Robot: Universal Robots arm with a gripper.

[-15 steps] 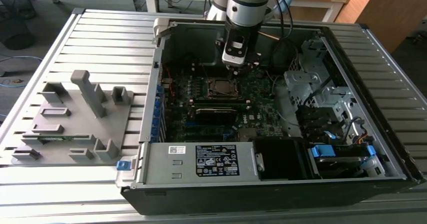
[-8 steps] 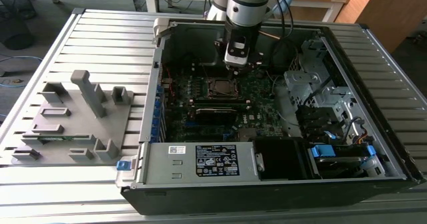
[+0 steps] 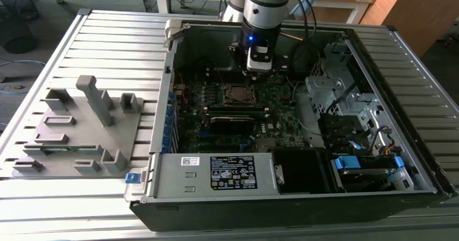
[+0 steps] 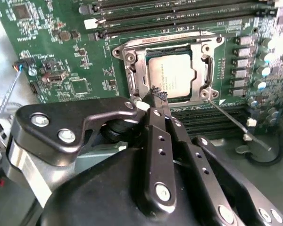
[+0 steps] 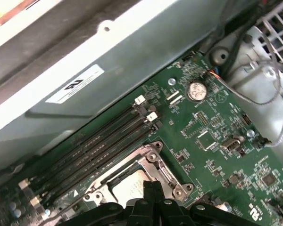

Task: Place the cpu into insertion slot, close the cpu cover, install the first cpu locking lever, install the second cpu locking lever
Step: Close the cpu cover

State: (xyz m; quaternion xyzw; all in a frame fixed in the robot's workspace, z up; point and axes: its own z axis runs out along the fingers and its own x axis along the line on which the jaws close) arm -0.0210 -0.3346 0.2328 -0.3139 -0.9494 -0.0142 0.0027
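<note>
The cpu (image 4: pixel 172 77) lies flat in the insertion slot (image 4: pixel 132 59) on the green motherboard, its grey top showing through the window of the cpu cover (image 4: pixel 172 41), which lies down over it. My gripper (image 4: pixel 156 93) hangs just above the socket's near edge, fingers together and holding nothing. A thin locking lever (image 4: pixel 240 127) sticks out from one socket corner, away from the frame. In the exterior view the gripper (image 3: pixel 258 69) hovers over the socket (image 3: pixel 237 94) inside the open computer case. The first wrist view shows the fingertips (image 5: pixel 151 186) over the socket frame (image 5: pixel 153 157).
Rows of black memory slots (image 4: pixel 179 9) run along both sides of the socket. Metal case walls (image 3: pixel 172 79), drive cages (image 3: pixel 344 90) and loose cables (image 3: pixel 337 101) surround the board. A grey fixture stand (image 3: pixel 86 122) sits on the slatted table at the exterior view's left.
</note>
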